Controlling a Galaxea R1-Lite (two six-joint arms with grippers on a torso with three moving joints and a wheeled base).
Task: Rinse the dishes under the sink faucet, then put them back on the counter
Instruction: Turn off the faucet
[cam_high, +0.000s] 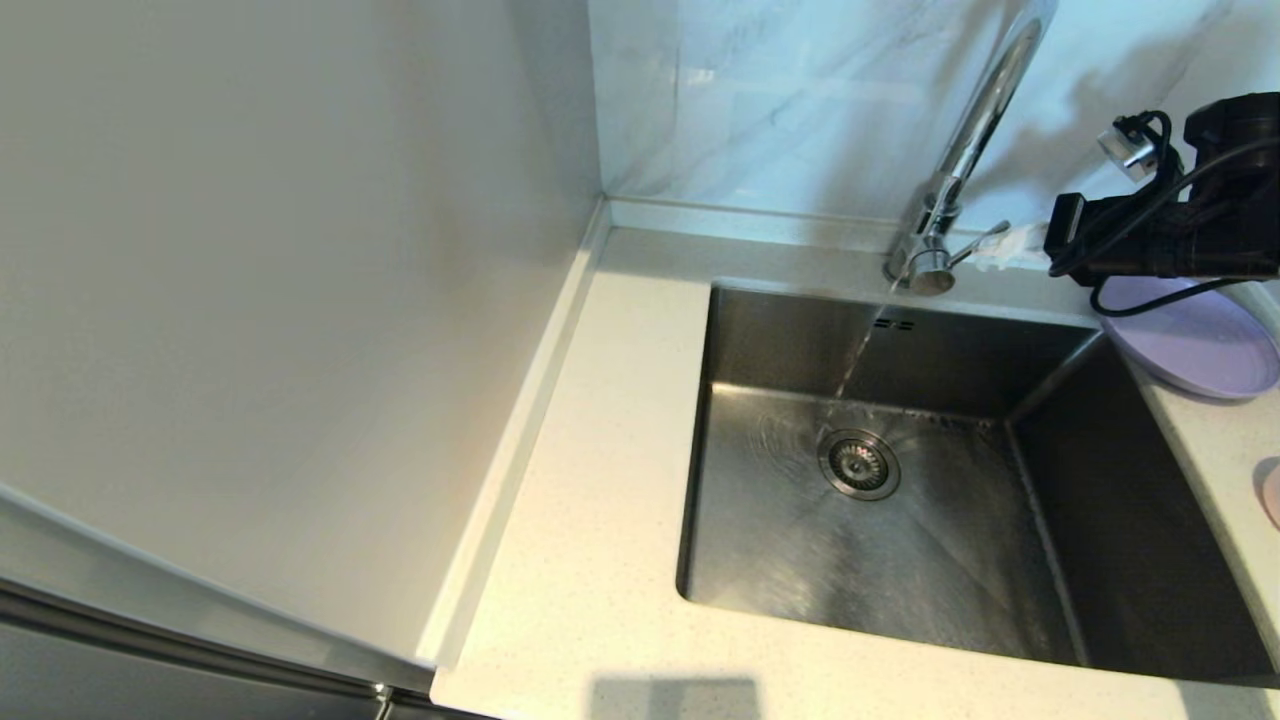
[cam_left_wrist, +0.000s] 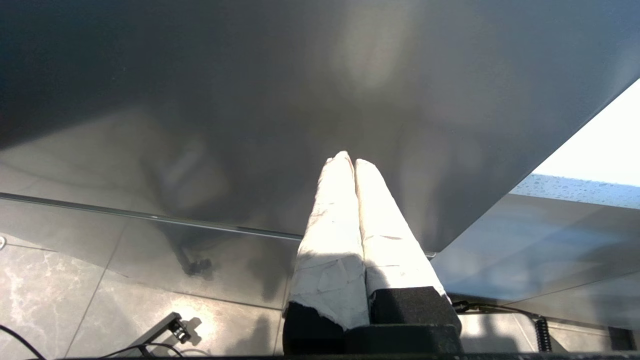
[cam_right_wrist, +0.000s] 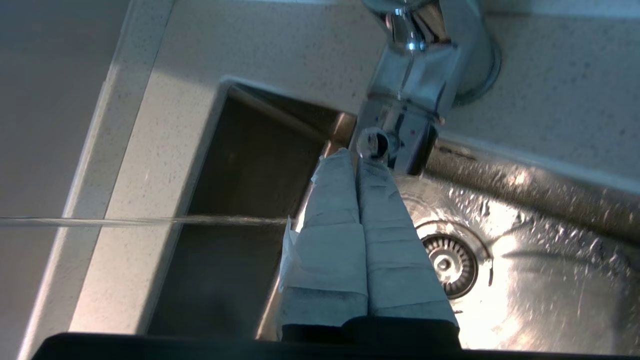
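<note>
— Water (cam_high: 862, 345) is running, head view first: a thin stream falls from the faucet (cam_high: 962, 160) into the steel sink (cam_high: 880, 560) and lands just beside the drain (cam_high: 858, 464).

— And the dishes?

— Plate (cam_high: 1195, 345) lies flat on the table (cam_high: 590, 520) at the sink's far right corner, its edge at the basin rim. A sliver of the pink bowl (cam_high: 1270, 492) shows at the picture's right edge, also on the table, nearer the robot than the plate. Both are apart from the stream.

— Where is the right hand?

— The right hand (cam_high: 1000, 243) reaches in from the right, above the plate, with its taped tip at the end of the faucet's lever (cam_high: 978, 245).

— Left wrist view?

— The left hand (cam_left_wrist: 348, 160) hangs low, away from the sink, before a dark glossy panel (cam_left_wrist: 250, 100), with tiled floor (cam_left_wrist: 75, 300) below. Its two white-wrapped fingers (cam_left_wrist: 330, 225) are pressed together, holding nothing.

— Right wrist view?

— The right hand (cam_right_wrist: 356, 159) has both wrapped fingers (cam_right_wrist: 335, 220) pressed together too, nothing between them, and the tips meet the round end of the lever (cam_right_wrist: 372, 142), just under the faucet's chrome base (cam_right_wrist: 435, 60). The stream (cam_right_wrist: 150, 220) crosses behind them, over the basin; the wet sink bottom (cam_right_wrist: 550, 280) and drain (cam_right_wrist: 445, 262) show beyond, with the speckled table (cam_right_wrist: 550, 100) around the base.
</note>
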